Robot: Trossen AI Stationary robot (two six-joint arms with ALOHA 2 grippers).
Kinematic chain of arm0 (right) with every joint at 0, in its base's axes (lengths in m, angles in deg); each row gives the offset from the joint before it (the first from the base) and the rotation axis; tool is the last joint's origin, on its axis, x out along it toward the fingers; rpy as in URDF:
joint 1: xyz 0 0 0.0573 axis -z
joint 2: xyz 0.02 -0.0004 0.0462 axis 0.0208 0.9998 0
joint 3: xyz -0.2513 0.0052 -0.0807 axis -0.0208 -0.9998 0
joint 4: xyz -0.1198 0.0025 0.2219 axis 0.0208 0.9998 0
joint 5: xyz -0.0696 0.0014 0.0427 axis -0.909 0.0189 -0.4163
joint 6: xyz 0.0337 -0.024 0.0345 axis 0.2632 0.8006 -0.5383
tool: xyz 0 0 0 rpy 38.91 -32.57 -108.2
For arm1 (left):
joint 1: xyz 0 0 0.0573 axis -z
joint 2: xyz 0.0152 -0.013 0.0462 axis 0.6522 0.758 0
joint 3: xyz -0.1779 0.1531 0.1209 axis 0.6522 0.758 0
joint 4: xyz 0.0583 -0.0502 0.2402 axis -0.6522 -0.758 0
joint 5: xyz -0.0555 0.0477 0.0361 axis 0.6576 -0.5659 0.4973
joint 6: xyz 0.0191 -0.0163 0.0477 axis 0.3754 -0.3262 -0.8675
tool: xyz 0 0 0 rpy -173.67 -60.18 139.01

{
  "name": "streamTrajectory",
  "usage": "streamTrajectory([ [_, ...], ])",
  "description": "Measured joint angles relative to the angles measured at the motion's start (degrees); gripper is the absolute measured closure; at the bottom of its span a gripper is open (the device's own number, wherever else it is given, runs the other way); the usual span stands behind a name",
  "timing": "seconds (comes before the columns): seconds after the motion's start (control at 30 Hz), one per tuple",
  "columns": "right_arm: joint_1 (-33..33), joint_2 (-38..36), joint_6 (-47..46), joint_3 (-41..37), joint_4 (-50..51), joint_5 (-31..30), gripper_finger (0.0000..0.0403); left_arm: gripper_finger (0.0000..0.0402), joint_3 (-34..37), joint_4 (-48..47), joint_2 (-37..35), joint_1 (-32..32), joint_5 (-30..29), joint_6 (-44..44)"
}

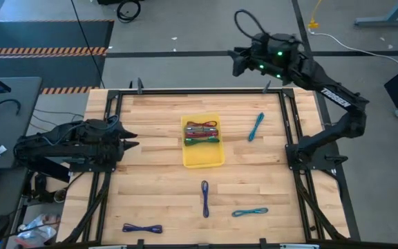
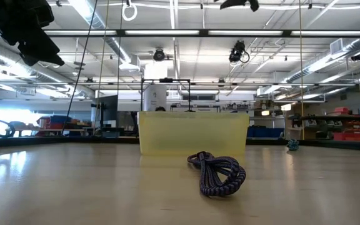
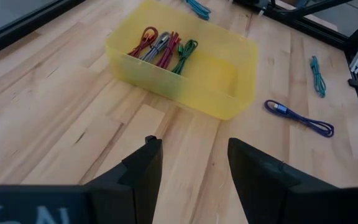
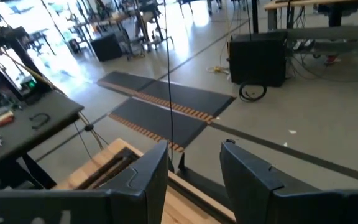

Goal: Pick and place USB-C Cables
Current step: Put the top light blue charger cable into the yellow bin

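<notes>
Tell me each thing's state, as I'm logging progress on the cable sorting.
Yellow tray: holds several cables at its far end.
Teal cable: loose on table.
Purple cable: loose on table.
Left gripper: open, empty, low beside the tray.
Right gripper: open, empty, beyond the table's far edge.

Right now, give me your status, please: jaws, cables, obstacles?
Both jaws open, empty. Four cables in the yellow tray; four USB-C cables loose on the table. Nothing blocking.
</notes>
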Motion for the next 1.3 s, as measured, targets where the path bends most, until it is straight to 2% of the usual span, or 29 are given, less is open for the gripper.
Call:
streamTrajectory([
  [0.37,0.00,9.20,0.01,-0.01,-1.65,0.00,0.0252,0.0214,0.00,0.15,0.00,0.00,-0.38,0.87],
  [0.53,0.00,14.57,-0.16,0.00,-5.14,-0.01,0.0252,0.0214,0.00,0.13,0.02,-0.03,-6.11,6.89],
  [0.6,0.00,16.95,-2.94,-0.01,-7.61,1.05,0.0252,0.0214,0.00,0.12,0.02,-0.04,-7.19,9.27],
  [0.8,-0.02,23.81,-18.16,-0.01,-21.70,11.95,0.0252,0.0214,0.00,0.08,0.02,-0.04,-7.39,12.90],
  [0.9,0.73,26.37,-14.60,-0.01,-26.71,22.98,0.0252,0.0214,0.00,-0.15,0.02,-0.02,-7.39,13.20],
  [1.0,1.92,26.77,-12.61,-0.06,-27.39,34.88,0.0252,0.0214,0.00,-1.69,0.02,-0.02,-7.39,13.16],
  [1.3,1.59,22.98,-10.39,0.01,-29.66,53.53,0.0252,0.0214,0.00,-6.22,0.02,0.00,-7.65,13.08],
])
